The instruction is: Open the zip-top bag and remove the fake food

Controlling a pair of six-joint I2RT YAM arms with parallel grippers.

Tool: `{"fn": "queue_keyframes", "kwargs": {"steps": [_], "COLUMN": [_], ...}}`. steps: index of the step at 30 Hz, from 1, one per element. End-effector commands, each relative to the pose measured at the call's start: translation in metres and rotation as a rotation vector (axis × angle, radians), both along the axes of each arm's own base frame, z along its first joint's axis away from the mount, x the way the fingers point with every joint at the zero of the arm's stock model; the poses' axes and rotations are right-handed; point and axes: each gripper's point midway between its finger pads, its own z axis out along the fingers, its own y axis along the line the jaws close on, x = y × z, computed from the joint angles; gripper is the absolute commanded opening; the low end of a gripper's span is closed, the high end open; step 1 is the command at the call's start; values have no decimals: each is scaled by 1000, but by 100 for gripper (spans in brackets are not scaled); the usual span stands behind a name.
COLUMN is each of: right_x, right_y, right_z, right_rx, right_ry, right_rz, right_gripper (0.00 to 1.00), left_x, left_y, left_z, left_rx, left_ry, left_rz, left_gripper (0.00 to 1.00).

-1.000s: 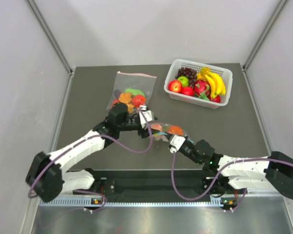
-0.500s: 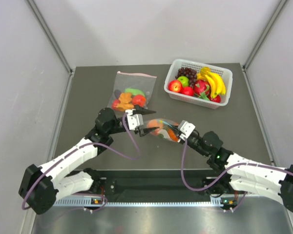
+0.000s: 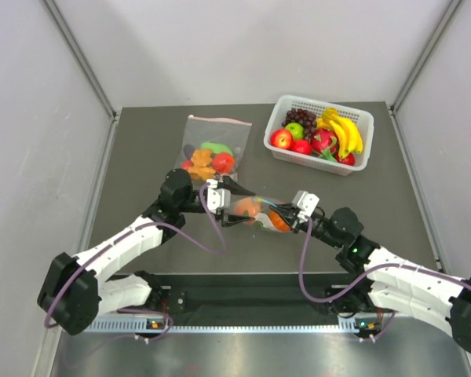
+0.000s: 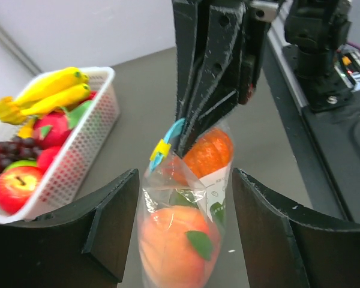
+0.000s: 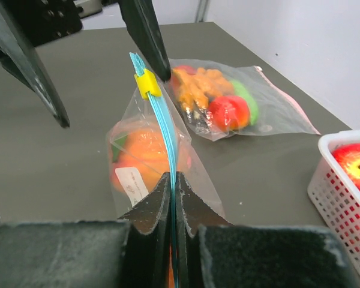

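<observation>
Desk [image 3: 141, 157]: basket [image 3: 314, 162] of fruit is sitting at the far right corner. Big bag [image 3: 212, 145] with the pink strip is lying flat toward the far edge, left of the basket.

Both arms are meeting over the middle of the desk, nearer the near edge.

Right gripper [image 5: 171, 180]: jaws are pressing together on the teal strip [image 5: 162, 126], holding the bag [image 3: 259, 210] upright by its top. Cannot tell whether the bag's bottom is touching the desk.

Left gripper [image 4: 185, 180]: jaws are standing apart, one on each side of the bag, not pinching anything.

Food [image 4: 171, 237]: orange and peach pieces with green leaves are sitting inside; the bag appears not yet opened.

Yellow slider [image 5: 145, 84] is sitting at the strip's end, just beside a left fingertip.

Risks, as judged:
- Left jaws closing on film or fruit rather than the slider, so the zip is not running.
- Right grip sliding along the strip under pull, dropping the bag.
- Right jaws clamping both lips, blocking the slider's travel.
- Hard pulling tearing the film.
</observation>
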Motion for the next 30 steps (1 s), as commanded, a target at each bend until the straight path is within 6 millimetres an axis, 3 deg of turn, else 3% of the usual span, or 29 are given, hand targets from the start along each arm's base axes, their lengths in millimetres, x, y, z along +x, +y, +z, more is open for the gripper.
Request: {"fn": "queue_keyframes", "kwargs": {"steps": [1, 6, 8, 10, 11, 14, 20, 21, 25, 30], "right_x": [-7, -12, -14, -14, -14, -13, -12, -12, -18, -25], "right_y": [8, 11, 12, 13, 13, 12, 11, 11, 14, 19], "right_z": [31, 32, 31, 31, 29, 27, 21, 22, 24, 34], "right_rx": [77, 77, 75, 75, 72, 71, 57, 58, 52, 47], "right_ry": [-48, -57, -58, -56, -54, -52, -58, -63, -95, -158], "right_rz": [71, 105, 121, 125, 123, 117, 111, 111, 151, 186], "right_gripper": [0, 0, 0, 0, 0, 0, 5, 8, 51, 54], "left_x": [-10, 1, 1, 3, 4, 9, 10, 9, 11, 10], "left_y": [-6, -13, -15, -15, -16, -15, -13, -12, -12, -10], "left_z": [3, -3, -3, -3, -3, -7, -15, -20, -29, -40], "left_rx": [-12, 0, -8, -9, -8, 3, 46, 62, 109, 129], "left_ry": [-11, 31, 35, 41, 47, 54, 58, 76, 91, 109], "left_rz": [-107, -109, -114, -106, -101, -70, -68, -72, -86, -100], "left_gripper": [68, 67, 61, 48, 35, 19, 5, 3, 0, 0]}}
